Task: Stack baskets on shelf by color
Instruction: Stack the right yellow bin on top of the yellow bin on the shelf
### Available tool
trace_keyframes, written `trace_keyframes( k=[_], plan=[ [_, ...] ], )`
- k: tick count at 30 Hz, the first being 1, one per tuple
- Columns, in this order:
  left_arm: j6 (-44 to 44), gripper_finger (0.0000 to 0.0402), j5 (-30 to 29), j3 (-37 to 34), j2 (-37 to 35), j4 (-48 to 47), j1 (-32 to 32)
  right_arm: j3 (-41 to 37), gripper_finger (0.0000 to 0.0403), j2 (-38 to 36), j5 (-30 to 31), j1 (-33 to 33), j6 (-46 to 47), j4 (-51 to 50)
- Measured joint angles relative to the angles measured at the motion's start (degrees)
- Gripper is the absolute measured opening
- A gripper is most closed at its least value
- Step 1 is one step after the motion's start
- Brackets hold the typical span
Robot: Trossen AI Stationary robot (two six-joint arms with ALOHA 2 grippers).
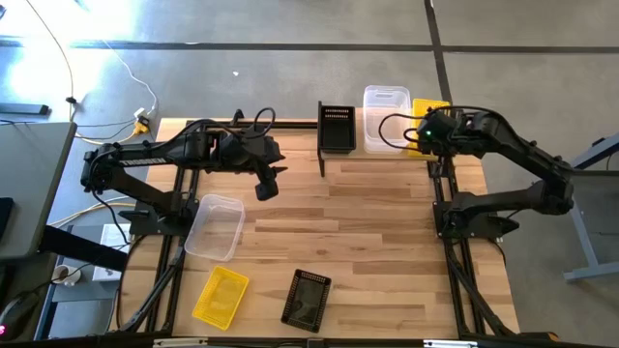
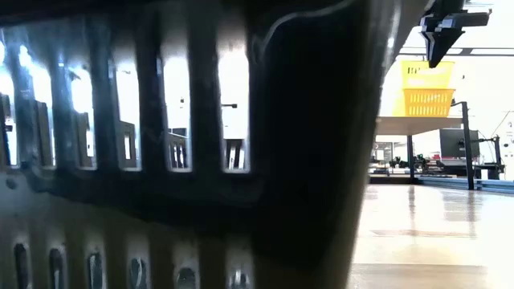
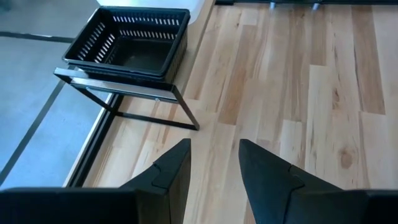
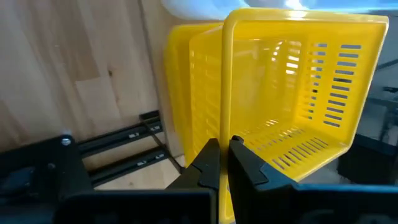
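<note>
- The shelf (image 1: 377, 145) stands at the far edge of the table (image 1: 387, 251) and is the landmark here; on it sit a black basket stack (image 1: 337, 127), clear tubs (image 1: 386, 118) and a yellow basket stack (image 1: 428, 118) side by side.
- The right claw (image 4: 224, 163) is clenched on the rim of the upper yellow basket (image 4: 292, 87), right at the shelf's yellow end.
- The left claw (image 3: 214, 171) hangs released and empty over the table, just in front of the shelf's black end.
- Three baskets lie well away from the shelf, toward the table's near-left part: a loose clear tub (image 1: 215, 226), a loose yellow basket (image 1: 221, 296) and a loose black basket (image 1: 307, 300).
- All three lie on the left claw's side, back toward its own base, and it is the nearer arm; the clear tub is closest, its long axis running roughly away from the shelf.
</note>
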Motion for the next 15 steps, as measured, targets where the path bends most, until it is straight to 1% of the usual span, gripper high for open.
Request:
trace_keyframes(
  k=[4, 7, 12, 15],
  plan=[
    [1.41, 0.0125, 0.0, 0.0, 0.0, 0.01, 0.1, 0.0, 0.0, 1.96, -2.56, 0.0, 0.01, 0.01],
    [2.15, 0.0125, 0.0, 0.0, 0.0, 0.01, 0.1, 0.02, 0.0, 3.15, -1.51, -0.06, 0.01, 0.01],
    [2.4, 0.0125, 0.0, 0.0, 0.0, 0.01, 0.1, 0.02, 0.0, 4.14, -1.47, -0.15, 0.03, 0.04],
    [2.72, 0.0125, 0.0, 0.0, 0.0, 0.01, 0.12, 0.02, 0.0, 4.21, 0.02, -0.15, -0.01, 0.04]
  ],
)
